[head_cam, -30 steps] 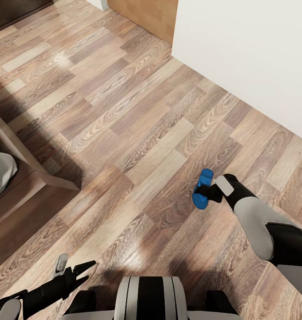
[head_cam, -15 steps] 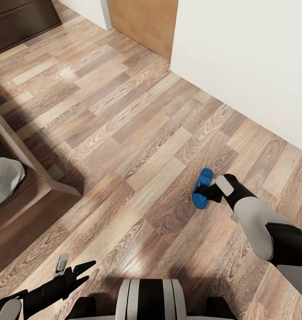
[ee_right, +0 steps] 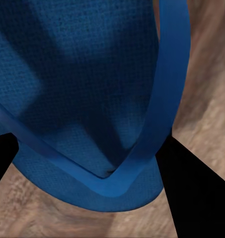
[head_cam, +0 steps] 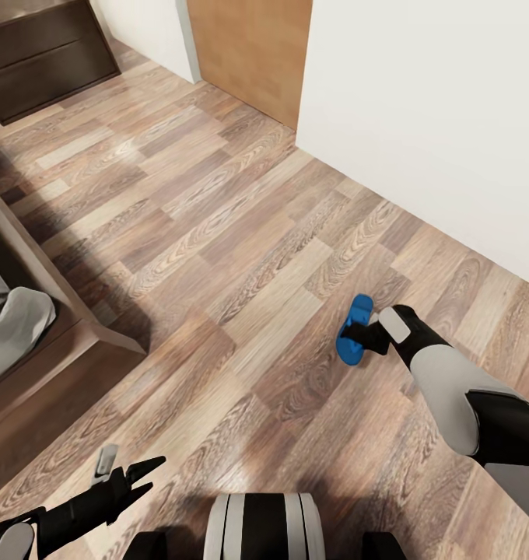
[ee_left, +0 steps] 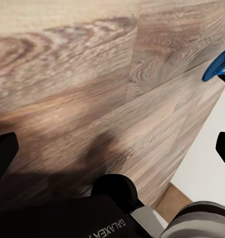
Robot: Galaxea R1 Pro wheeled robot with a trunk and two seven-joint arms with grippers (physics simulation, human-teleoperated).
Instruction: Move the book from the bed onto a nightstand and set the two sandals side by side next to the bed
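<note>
The right gripper (head_cam: 363, 337) holds one blue sandal (head_cam: 353, 330) clamped above the plank floor (head_cam: 241, 233), well apart from the bed (head_cam: 58, 342), the carry apparently calling next for travel toward the bed's side, while the left gripper (head_cam: 144, 476) hangs spread wide, empty.

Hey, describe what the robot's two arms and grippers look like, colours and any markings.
The right arm has a light grey shell with glossy black joint sections and a pale rectangular patch near the wrist. The right gripper and left gripper are black with tapered, pointed fingers. The left arm is mostly black with a grey segment at the picture's edge. The left wrist view shows white "GALAXEA" lettering on black housing.
</note>
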